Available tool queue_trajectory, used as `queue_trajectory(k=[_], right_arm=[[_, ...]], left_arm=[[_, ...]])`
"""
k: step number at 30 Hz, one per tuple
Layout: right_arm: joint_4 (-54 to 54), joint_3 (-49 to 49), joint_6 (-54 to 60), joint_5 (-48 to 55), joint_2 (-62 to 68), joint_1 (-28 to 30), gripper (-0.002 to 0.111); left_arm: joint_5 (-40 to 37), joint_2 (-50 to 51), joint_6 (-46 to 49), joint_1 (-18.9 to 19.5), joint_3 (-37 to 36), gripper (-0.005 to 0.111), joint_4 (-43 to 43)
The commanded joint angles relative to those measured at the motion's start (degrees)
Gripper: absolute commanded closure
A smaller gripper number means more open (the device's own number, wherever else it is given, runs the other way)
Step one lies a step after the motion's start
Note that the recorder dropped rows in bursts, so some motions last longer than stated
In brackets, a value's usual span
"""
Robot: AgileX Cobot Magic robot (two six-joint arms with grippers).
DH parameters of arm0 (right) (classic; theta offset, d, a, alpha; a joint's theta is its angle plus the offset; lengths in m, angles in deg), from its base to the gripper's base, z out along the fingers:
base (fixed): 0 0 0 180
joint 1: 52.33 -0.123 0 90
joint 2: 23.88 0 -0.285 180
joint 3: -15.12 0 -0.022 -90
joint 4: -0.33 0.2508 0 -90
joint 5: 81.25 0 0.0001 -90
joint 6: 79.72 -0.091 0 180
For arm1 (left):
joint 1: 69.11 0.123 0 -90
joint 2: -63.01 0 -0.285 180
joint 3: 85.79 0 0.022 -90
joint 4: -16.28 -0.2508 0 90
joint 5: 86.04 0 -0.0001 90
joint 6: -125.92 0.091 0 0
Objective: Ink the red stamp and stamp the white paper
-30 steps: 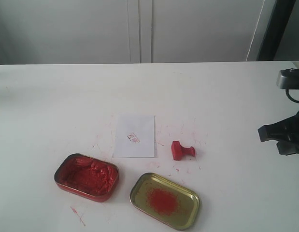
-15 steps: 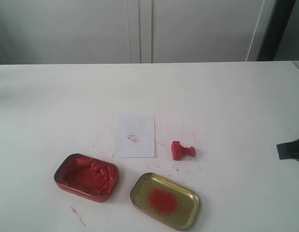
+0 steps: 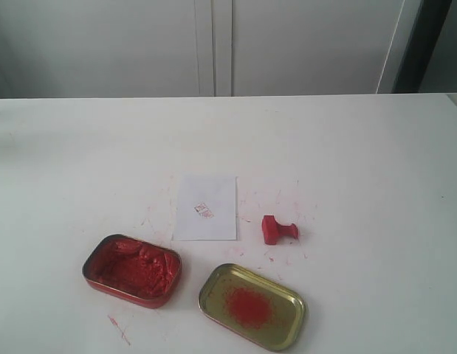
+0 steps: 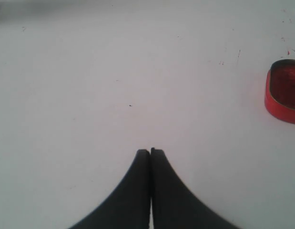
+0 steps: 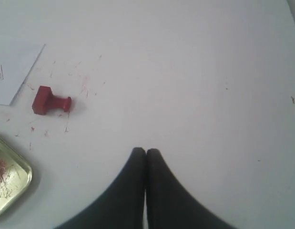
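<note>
Red stamp (image 3: 278,230), square block with knob, lies sideways near white paper (image 3: 206,207).

High frontal exterior; wrist cameras downward over table (image 3: 361,147)

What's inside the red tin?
Lumpy red paste lies in the red tin, well below its rim. The paste covers the bottom, so anything beneath it cannot be seen.

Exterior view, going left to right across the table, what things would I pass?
Red paste tin → white paper → red stamp. The gold lid lies lower in the picture, spanning both paper and stamp, so it is left out.
</note>
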Motion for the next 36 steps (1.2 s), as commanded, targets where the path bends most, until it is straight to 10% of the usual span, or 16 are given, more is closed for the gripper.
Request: queue_trajectory(k=[1, 36], right_arm=[[-0.73, -1.84, -0.2, -2.31, -6.02, 0.5, 0.108], [-0.73, -1.84, -0.2, -2.19, -14.35, 0.5, 0.108]], left_arm=[[-0.38, -0.28, -0.05, 0.18, -0.53, 0.107, 0.27], [-0.38, -0.28, -0.05, 0.18, -0.53, 0.107, 0.27]])
